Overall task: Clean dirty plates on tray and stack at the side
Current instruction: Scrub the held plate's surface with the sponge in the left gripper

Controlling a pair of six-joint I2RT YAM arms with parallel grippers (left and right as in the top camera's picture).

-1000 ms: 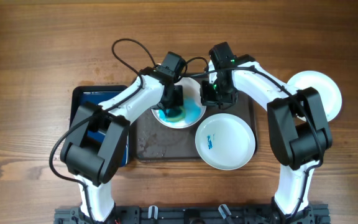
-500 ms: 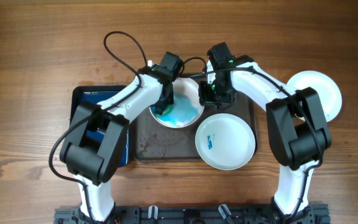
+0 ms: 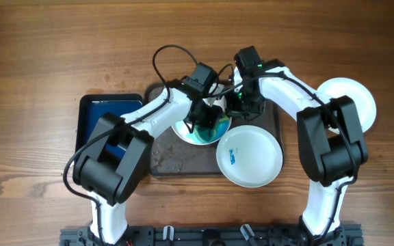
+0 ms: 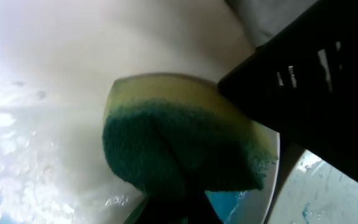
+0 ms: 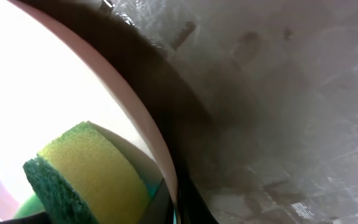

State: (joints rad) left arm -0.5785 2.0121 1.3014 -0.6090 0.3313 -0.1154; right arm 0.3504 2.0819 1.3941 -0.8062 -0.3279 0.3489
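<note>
In the overhead view, one white plate [image 3: 198, 134] smeared with blue lies on the dark brown tray [image 3: 166, 157]. My left gripper [image 3: 206, 117] is shut on a yellow and green sponge [image 4: 185, 143] that presses on this plate [image 4: 73, 93]. My right gripper [image 3: 242, 104] is shut on the same plate's right rim [image 5: 138, 109], with one finger on each side of it. A second plate [image 3: 249, 156] with a small blue smear rests on the tray's front right corner. A third plate [image 3: 353, 102] lies on the table at the far right.
A smaller dark blue tray [image 3: 98, 113] sits left of the brown tray, partly under my left arm. My two wrists are close together over the back of the brown tray. Bare wooden table [image 3: 60, 48] surrounds the trays.
My left gripper has swept the sponge from the plate's left side to its right side, close to my right gripper. The right gripper has stayed on the rim.
</note>
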